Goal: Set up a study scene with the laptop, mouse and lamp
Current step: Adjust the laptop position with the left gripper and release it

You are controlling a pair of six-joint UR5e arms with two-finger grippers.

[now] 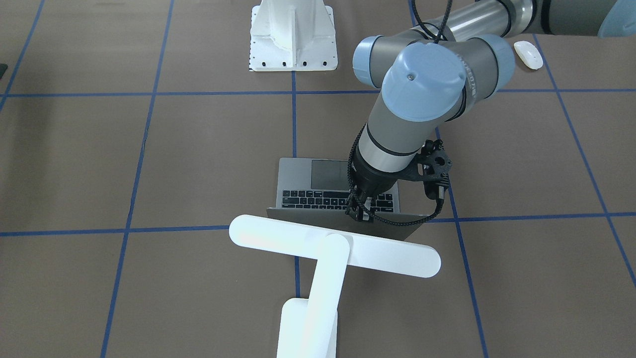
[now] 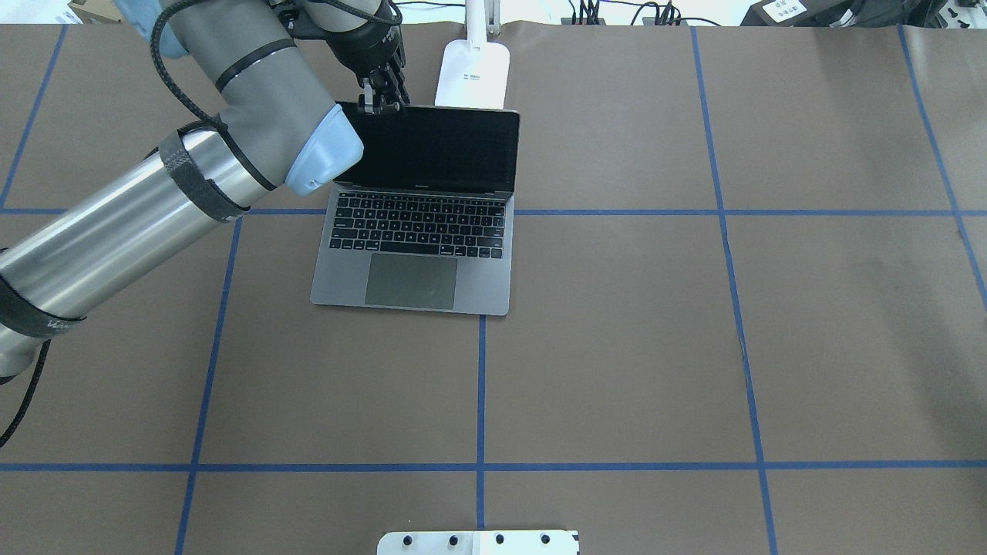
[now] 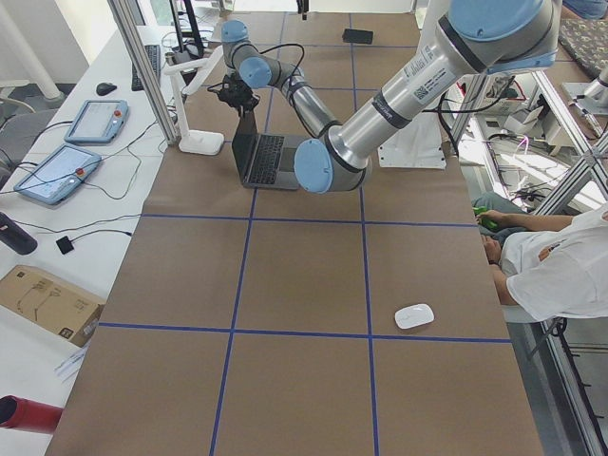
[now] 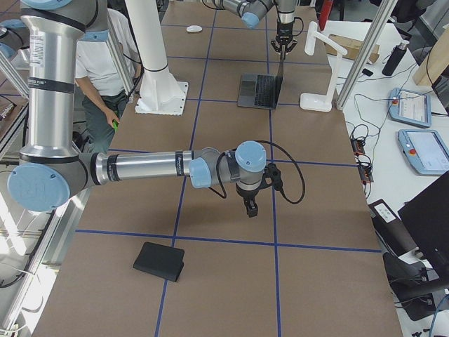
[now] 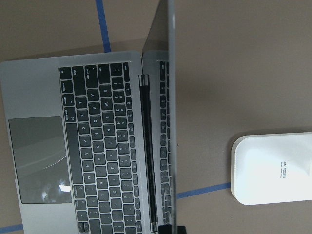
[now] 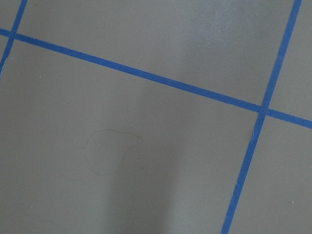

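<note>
Laptop [image 2: 416,231] lid edge in left claw [image 2: 383,102]

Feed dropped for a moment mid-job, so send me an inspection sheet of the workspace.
Surface: brown table with blue tape grid, flat.
Job's things: dark-grey metal laptop open, screen near upright; all-white desk lamp standing just beyond its lid; small white oval mouse far off on the robot's left, untouched.
Clutter: flat black mat; white bolted pedestal.
Grippers: left gripper pinching the lid's top edge; right gripper low over bare table, open or shut unclear.
Cables: black braided cable looped at the left wrist.
Surroundings: seated person; two tablets on a side bench.
</note>
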